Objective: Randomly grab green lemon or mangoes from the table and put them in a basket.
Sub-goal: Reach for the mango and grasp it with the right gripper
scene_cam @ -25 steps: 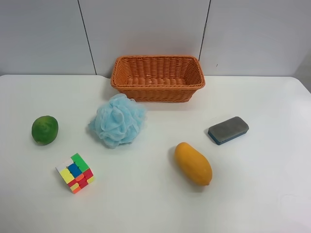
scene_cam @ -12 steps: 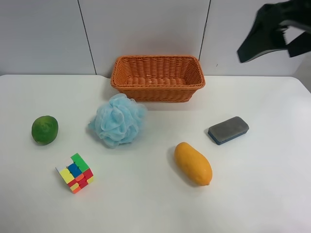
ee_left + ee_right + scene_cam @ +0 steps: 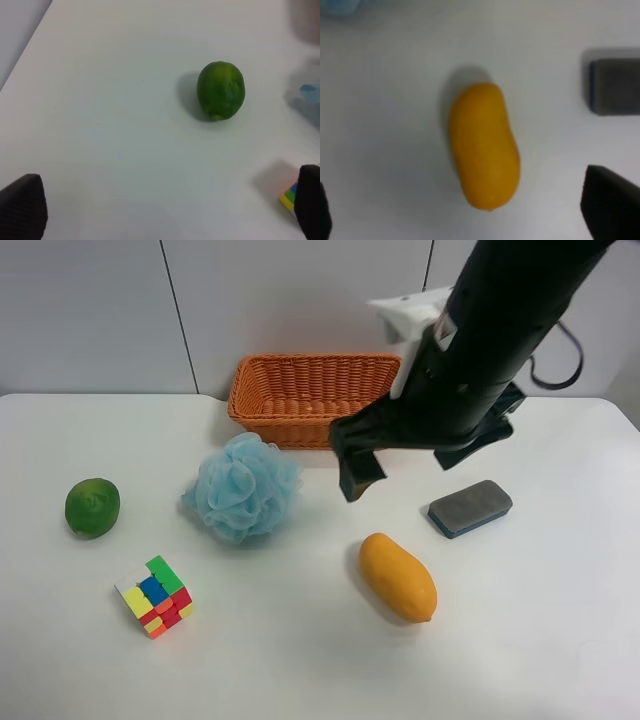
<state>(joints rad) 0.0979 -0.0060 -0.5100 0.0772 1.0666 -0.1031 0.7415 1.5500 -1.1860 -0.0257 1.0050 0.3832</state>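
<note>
Plain white bench (image 3: 300,670), grey wall panels behind. Nothing done yet: the basket (image 3: 300,430) at the back looks empty. The mango (image 3: 398,577) lies near a grey eraser (image 3: 470,508), the green lemon (image 3: 92,507) by the cube (image 3: 155,596). Right pincer (image 3: 467,222) hovers spread wide over the mango, left pincer (image 3: 165,212) spread too, facing the lemon. Both fruits left to grab.

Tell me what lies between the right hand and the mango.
Nothing. In the right wrist view the mango lies on bare table between the fingers of the open right hand; the grey eraser sits off to one side.
</note>
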